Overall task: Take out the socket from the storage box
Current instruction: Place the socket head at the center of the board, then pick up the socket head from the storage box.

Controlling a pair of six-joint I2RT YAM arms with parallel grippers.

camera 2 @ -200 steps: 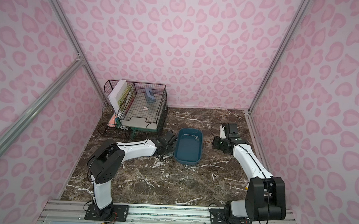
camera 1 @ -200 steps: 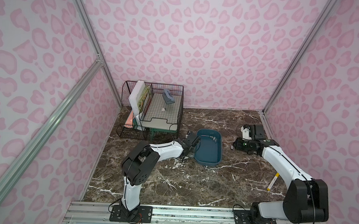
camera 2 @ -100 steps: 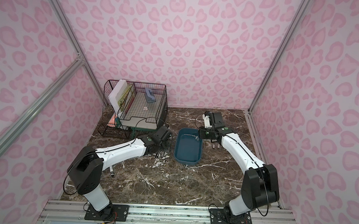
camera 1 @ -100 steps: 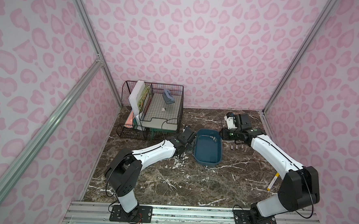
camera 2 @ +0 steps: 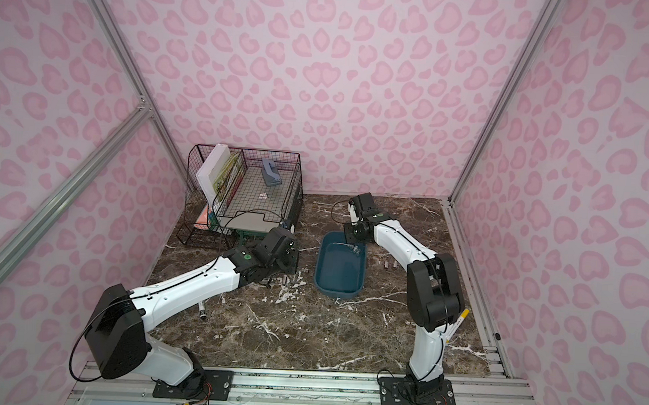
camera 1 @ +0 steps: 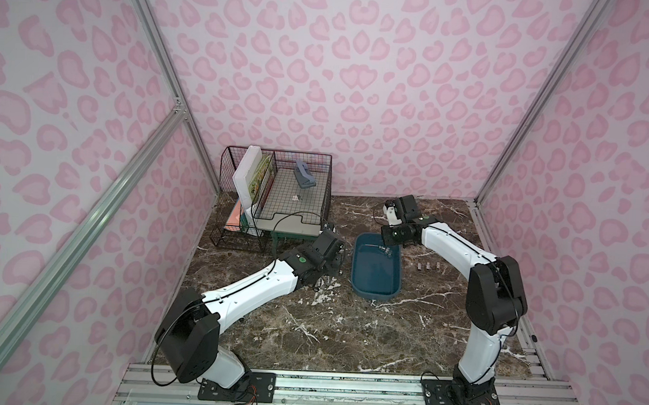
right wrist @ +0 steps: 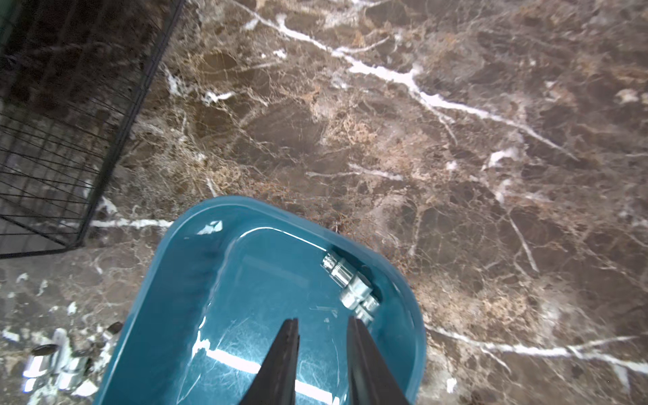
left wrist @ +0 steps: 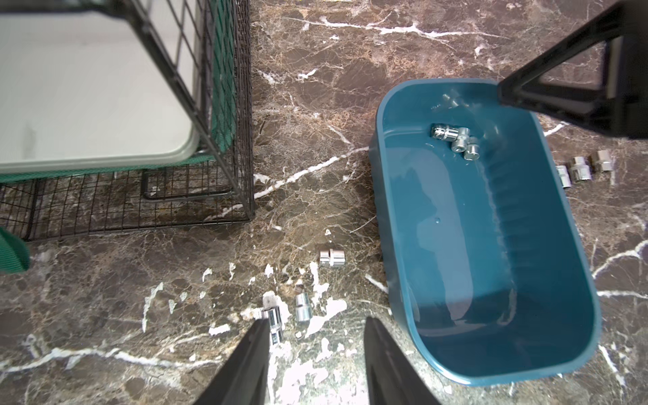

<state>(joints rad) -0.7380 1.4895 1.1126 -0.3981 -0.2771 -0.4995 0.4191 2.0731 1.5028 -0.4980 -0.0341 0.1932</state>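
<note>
I'm not making out a single readable word, number or brand anywhere in here. The colourful book (camera 1: 262, 171) leaning in the wire rack (camera 1: 327, 184) is showing print far too small to read, and the yellow marker (camera 2: 459, 321) is carrying dark marks that are blurring beyond reading.

A finger of the right tool (right wrist: 322, 321) is hiding part of a socket (right wrist: 369, 306) in the storage box (right wrist: 224, 207); the sockets (right wrist: 42, 361) beside it on the desk (right wrist: 420, 140) are looking blurred in the right wrist view.
</note>
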